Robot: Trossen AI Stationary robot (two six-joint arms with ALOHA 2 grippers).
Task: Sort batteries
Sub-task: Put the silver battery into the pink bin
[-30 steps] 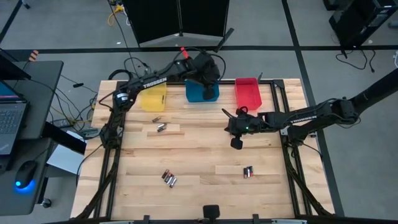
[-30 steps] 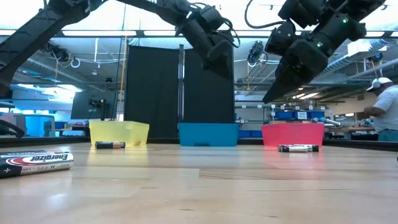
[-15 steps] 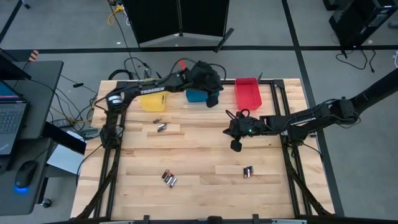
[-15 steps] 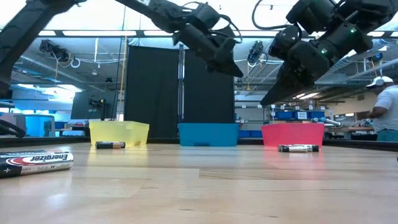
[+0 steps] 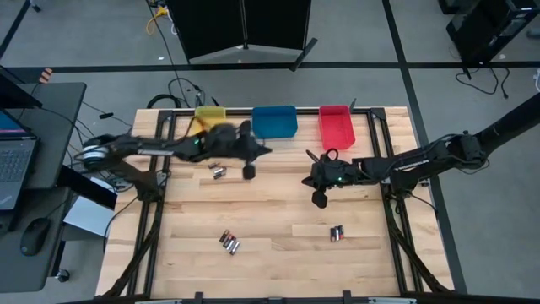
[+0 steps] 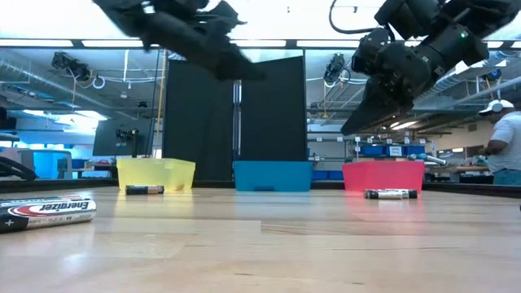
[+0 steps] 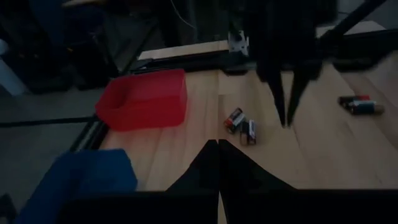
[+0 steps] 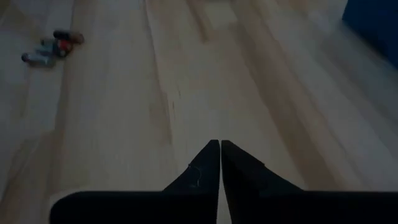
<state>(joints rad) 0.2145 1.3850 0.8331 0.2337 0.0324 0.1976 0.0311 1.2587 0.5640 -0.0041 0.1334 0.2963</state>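
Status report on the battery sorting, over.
Left gripper shut, empty, high above the table. Right gripper shut, empty, above bare wood. Nothing in the way.

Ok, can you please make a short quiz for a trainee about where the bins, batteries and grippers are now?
1. True or false: the blue bin stands between the yellow bin and the red bin.
2. In the high view, the batteries lie in how many groups? A one, B three, C eight.
3. Which is nearer the red bin, the left gripper or the right gripper?
Key: 1 true; 2 B; 3 the right gripper.
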